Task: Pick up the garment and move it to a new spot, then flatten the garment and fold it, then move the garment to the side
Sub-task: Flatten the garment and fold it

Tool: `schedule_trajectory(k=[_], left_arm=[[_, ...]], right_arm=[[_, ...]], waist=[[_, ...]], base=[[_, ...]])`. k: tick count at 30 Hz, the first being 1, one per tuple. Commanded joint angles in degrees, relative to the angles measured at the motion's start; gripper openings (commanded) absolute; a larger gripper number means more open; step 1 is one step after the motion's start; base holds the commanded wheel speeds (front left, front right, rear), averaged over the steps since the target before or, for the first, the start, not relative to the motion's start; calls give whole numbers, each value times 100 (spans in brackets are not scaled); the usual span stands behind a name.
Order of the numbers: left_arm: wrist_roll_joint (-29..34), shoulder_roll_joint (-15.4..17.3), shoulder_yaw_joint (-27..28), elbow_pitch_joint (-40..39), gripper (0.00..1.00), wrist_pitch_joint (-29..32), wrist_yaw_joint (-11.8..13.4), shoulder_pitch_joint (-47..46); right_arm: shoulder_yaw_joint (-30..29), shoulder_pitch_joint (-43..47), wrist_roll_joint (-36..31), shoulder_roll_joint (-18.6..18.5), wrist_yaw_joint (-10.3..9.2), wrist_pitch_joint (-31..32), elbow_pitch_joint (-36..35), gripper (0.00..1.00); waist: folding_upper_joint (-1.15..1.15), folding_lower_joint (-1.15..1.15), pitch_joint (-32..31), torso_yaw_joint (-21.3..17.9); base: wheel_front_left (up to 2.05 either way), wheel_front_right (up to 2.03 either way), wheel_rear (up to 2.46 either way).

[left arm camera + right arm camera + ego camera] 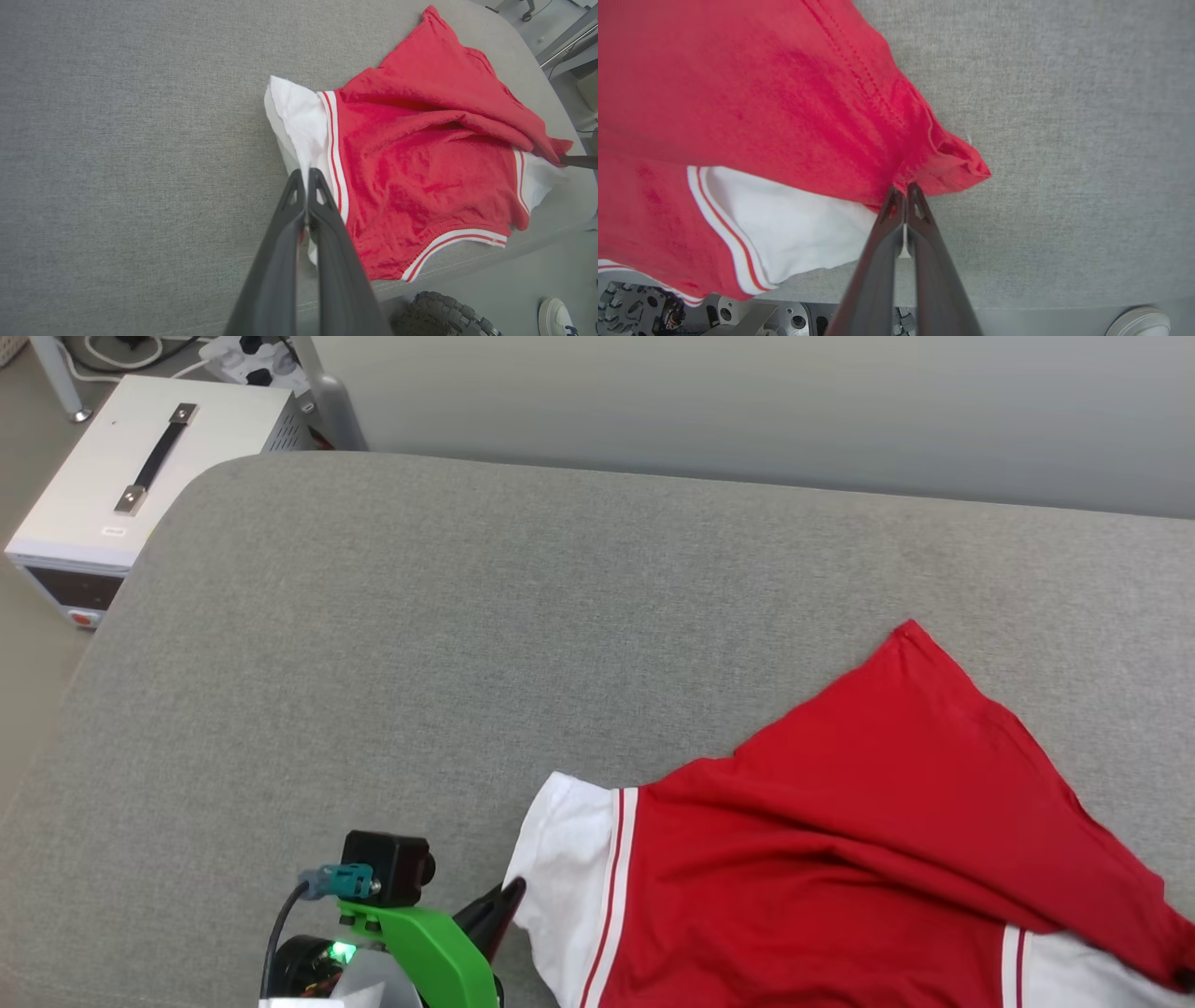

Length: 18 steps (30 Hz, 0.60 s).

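Garment (868,859) crumpled on grey cushion (467,663); white box (84,495) beside corner

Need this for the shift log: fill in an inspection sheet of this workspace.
Surface: grey cushion, rounded corner at far left.
Job's things: jersey lies rumpled on the cushion's right part, a red flap folded over it.
Clutter: nothing seen.
Claws: left claw shut on a white sleeve; right claw shut on a red corner.
Cables: black cable at the left wrist; cords by the power strip.
Surroundings: white box with a handle, on the floor at left; pale wall behind; a shoe on the floor.
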Motion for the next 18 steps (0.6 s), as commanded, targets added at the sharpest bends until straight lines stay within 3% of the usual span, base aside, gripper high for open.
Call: schedule_trajectory(k=[1,7,8,9,18], left_arm=[[-13,-47,9,41,0,-57,34,55],[3,-118,1,166,0,-155,64,14],[-7,-134,-4,168,0,-162,60,0],[-15,-148,-12,168,0,-164,55,-16],[187,-43,-126,-54,0,-115,88,-68]], right_arm=[[-43,135,-87,74,-4,23,-46,0],[-166,275,-179,346,-4,-3,20,0],[-165,275,-195,346,-4,-20,15,47],[-165,257,-190,341,-4,-37,0,100],[116,-16,28,-63,-4,140,-648,100]], waist=[[0,0,-58,-66],[0,0,-114,-68],[0,0,-119,-61],[0,0,-121,-52],[0,0,-162,88]], base=[[0,0,0],[0,0,0],[0,0,0],[0,0,0],[0,0,0]])
